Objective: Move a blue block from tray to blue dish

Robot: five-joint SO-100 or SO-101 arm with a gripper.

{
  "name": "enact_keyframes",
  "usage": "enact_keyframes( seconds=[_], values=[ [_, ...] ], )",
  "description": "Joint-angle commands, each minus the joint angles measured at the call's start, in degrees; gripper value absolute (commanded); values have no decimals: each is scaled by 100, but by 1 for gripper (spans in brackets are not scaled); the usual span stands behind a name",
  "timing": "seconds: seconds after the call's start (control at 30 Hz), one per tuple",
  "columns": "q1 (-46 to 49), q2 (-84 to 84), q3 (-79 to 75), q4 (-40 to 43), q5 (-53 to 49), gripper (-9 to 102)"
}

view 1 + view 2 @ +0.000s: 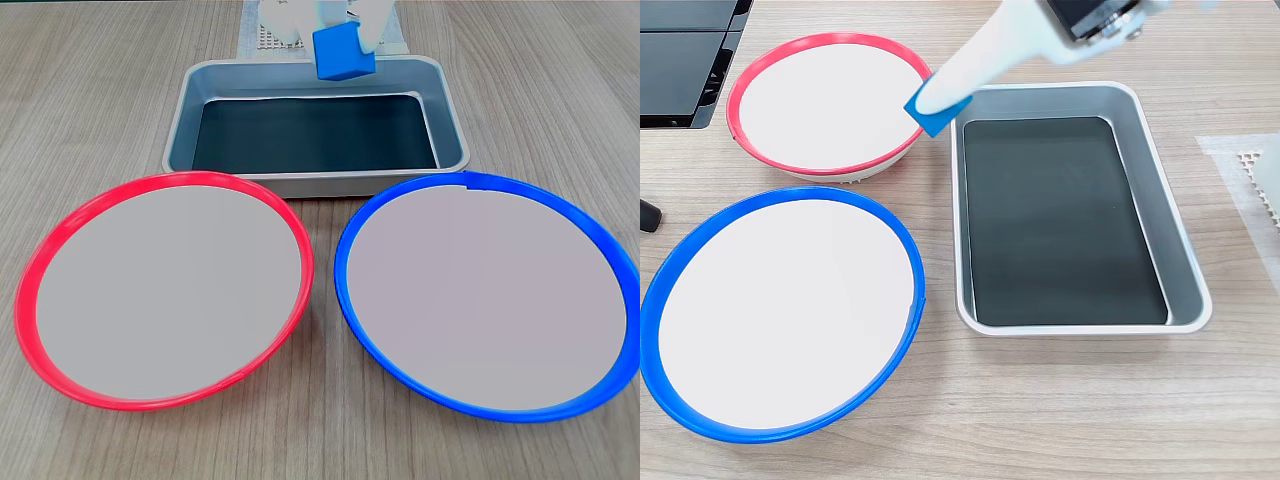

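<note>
Holding one blue block [343,53] aloft, the white gripper [345,35] has its jaws closed on it.
One tray [455,130], one blue dish [350,285], one red dish [30,300]; no readable writing.

Pale wood-grain table [90,90] under soft, even light

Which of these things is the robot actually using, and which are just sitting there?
In use:
- blue block, held up in the gripper
- grey tray, now empty
- blue dish, also empty

Just lying about:
- red dish, empty
- white perforated mat
- black equipment at the table edge
</note>
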Motion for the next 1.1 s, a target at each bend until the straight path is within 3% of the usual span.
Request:
enact_keyframes(
  seconds=[0.0, 0.1, 0.23, 0.57, 0.7, 0.87, 1.07],
  values=[
    [-176, -501, -272, -1248, 475, 0],
    [-352, -1230, -598, -1617, 536, 0],
    [-554, -2593, -1802, -1248, 677, 0],
    [-923, -5142, -5370, 2215, 782, 0],
    [-976, -6003, -6662, 3085, 1055, 0],
    [-940, -6873, -8095, 3516, 1389, 0],
    [-932, -7383, -8464, 3577, 1354, 0]
  ],
)
